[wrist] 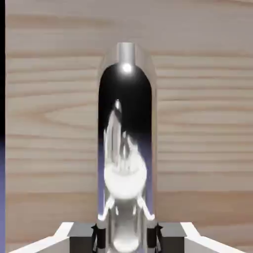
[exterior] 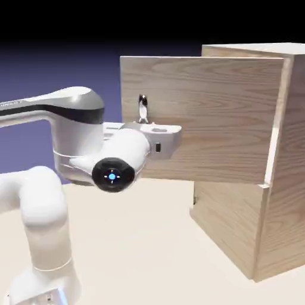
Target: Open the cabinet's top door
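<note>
The cabinet [exterior: 262,179] stood on the desk [exterior: 149,250] at the exterior view's right, light woodgrain all over. Its top door [exterior: 202,113] hung swung out toward that view's left, its panel facing the camera and hinged along the cabinet's front corner; the lower door [exterior: 223,229] sat shut beneath it. The white arm [exterior: 41,226] rose from the lower left and reached level to the door's free edge. The pincer [exterior: 143,119] was closed tight on the handle [exterior: 143,107]. In the hand view the shiny handle [wrist: 126,148] ran up the middle between the fingertips [wrist: 81,232], wood filling the rest. Faint lettering on the arm's upper link was too small to read.
</note>
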Controlling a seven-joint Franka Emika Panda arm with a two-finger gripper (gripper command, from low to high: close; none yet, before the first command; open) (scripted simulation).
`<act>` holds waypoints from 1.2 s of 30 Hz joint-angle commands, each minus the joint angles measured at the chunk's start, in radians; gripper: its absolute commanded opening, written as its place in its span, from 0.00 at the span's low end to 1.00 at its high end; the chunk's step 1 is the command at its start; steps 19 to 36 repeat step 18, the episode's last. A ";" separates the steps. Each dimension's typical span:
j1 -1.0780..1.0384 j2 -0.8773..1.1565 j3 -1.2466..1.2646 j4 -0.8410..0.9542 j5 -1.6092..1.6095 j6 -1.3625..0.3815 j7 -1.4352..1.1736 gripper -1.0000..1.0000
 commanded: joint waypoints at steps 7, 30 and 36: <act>0.195 0.086 -0.218 0.253 -0.155 -0.264 -0.002 0.00; 0.499 0.114 -0.423 0.589 -0.271 -0.546 0.028 1.00; 0.499 0.114 -0.423 0.589 -0.271 -0.546 0.028 1.00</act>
